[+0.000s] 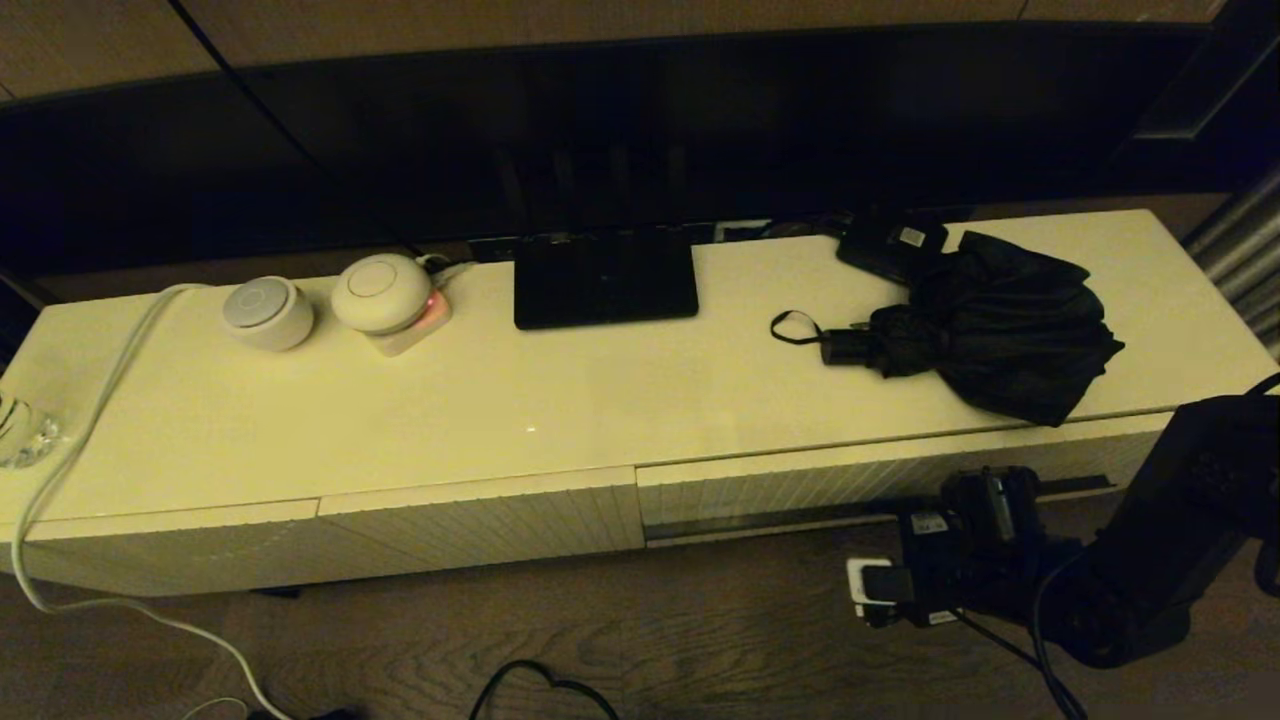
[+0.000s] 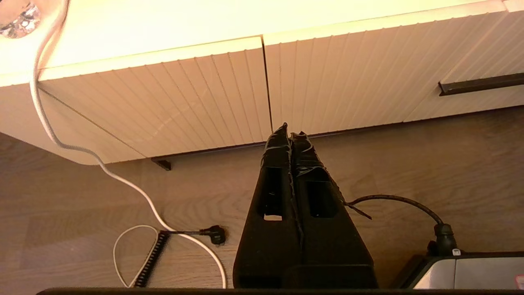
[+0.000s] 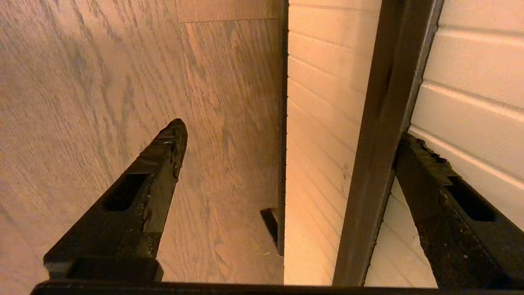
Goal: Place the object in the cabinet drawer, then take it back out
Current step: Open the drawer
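- Black umbrella (image 1: 985, 325) lay on top; the cream drawer (image 1: 880, 480) was closed.
- Our right gripper (image 3: 286, 159), fingers apart, straddled the handle slot (image 3: 376, 143). Next, we judged: hook and pull.
- Our left gripper (image 2: 290, 130) waited, pressed together.

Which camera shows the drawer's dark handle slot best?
The right wrist view: the handle slot fills the frame, one finger on either side of it. The head view shows it as a thin strip; the left wrist view catches only its end.

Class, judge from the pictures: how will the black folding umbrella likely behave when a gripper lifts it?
The umbrella probably flops: its canopy lies loose and crumpled. The short handle looks rigid, likely the surer grip. The thin wrist loop may dangle or snag.
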{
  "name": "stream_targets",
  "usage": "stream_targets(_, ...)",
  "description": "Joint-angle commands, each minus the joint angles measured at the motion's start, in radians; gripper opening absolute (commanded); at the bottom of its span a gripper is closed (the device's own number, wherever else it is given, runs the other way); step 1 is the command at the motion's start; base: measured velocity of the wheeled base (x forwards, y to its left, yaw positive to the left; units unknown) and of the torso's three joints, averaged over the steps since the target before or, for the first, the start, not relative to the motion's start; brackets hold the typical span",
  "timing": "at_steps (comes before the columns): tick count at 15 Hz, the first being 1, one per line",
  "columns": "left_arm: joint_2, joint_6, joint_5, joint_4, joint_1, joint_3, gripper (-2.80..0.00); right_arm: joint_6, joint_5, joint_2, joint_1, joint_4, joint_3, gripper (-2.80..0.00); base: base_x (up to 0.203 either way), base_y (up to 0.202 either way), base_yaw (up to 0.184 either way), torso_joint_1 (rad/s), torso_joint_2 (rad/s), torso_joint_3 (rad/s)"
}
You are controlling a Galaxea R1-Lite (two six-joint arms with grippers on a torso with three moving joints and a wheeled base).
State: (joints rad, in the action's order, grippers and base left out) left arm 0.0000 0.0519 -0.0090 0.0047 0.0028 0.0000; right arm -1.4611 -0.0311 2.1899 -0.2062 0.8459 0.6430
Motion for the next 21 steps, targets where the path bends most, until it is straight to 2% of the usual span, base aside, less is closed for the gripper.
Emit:
stream_targets(1, 0.0, 0.001, 0.0, 0.0, 0.0, 0.003, -2.8, -0.008, -0.001, -0.023, -0.005, 0.002, -0.036, 0.0, 0.0, 0.0, 0.0, 0.0, 0.0, 0.0)
stream_targets(13, 0.0, 0.0, 0.0, 0.0, 0.0, 0.003, -2.8, 0.051, -0.008, -0.052, -0.017, 0.044, -0.268, 0.0, 0.0, 0.0, 0.0, 0.0, 0.0, 0.0)
stream_targets(19, 0.0, 0.0, 0.0, 0.0, 0.0, 0.003, -2.8, 0.067, -0.022, -0.059, -0.025, 0.112, -0.286, 0.0, 0.0, 0.0, 0.0, 0.0, 0.0, 0.0)
stream_targets(20, 0.0, 0.002, 0.0, 0.0, 0.0, 0.003, -2.8, 0.064, -0.023, -0.058, -0.025, 0.114, -0.283, -2.8, 0.0, 0.0, 0.0, 0.0, 0.0, 0.0)
stream_targets(21, 0.0, 0.0, 0.0, 0.0, 0.0, 0.003, -2.8, 0.064, -0.02, -0.061, -0.025, 0.116, -0.281, -2.8, 0.0, 0.0, 0.0, 0.0, 0.0, 0.0)
